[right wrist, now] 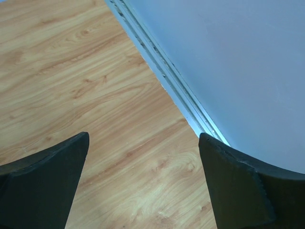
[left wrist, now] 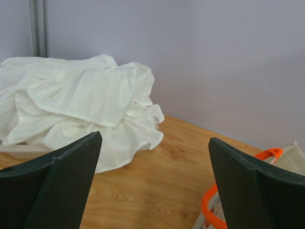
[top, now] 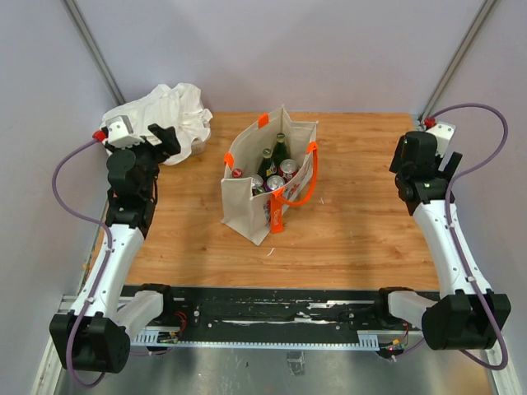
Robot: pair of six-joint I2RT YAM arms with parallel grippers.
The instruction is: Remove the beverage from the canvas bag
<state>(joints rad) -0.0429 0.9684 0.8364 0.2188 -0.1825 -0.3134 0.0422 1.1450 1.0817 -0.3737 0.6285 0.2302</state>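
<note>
I am looking down on a wooden counter [top: 362, 222] with one arm standing at each side. The canvas bag [top: 244, 207] is standing upright near the middle of the counter, slightly left of centre, with its top gaping open. Inside it, two dark green bottles [top: 282, 149] are standing towards the far side. Three silver cans [top: 288, 169] are sitting just near and beside them. A further red-topped item against the left wall is too small for me to identify. One orange handle [top: 301, 194] is drooping over the bag's right wall, and an orange strap tag [top: 277, 216] is hanging down its near corner.

One white cloth heap [top: 170, 110] is lying at the far left corner, well apart from the bag. The left arm's fingers [left wrist: 59, 186] are hovering just near this heap, spread as wide as they go and gripping nothing. Its wrist view is showing the cloth ahead and a sliver of the bag at the lower right.

The right arm's fingers [right wrist: 240, 188] are hanging by the far right edge, well apart from the bag, likewise spread fully wide and holding nothing. Below them bare wood is meeting one metal rail [right wrist: 167, 81] along the wall.
</note>
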